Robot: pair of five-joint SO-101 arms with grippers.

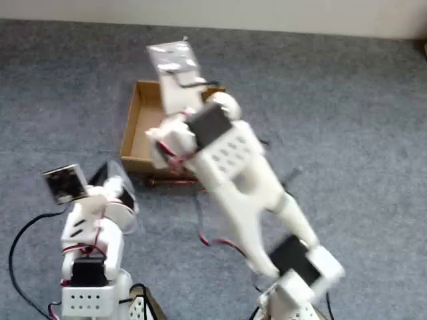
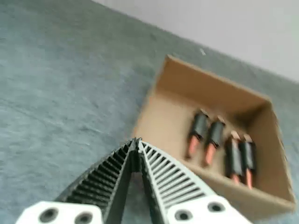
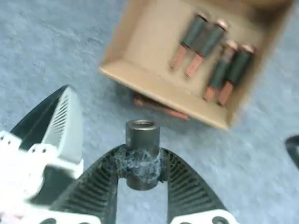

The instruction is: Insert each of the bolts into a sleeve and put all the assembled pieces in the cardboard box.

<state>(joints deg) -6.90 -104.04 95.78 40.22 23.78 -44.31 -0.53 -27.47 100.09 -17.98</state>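
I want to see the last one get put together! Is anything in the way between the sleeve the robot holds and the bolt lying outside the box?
Nothing visible is. The right gripper holds the sleeve, and the bolt lies on the carpet beside the outer wall of the cardboard box, with just bare carpet between them.

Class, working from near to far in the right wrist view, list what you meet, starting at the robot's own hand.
right hand → sleeve gripped in it → loose bolt → cardboard box, near wall → four assembled pieces inside it.
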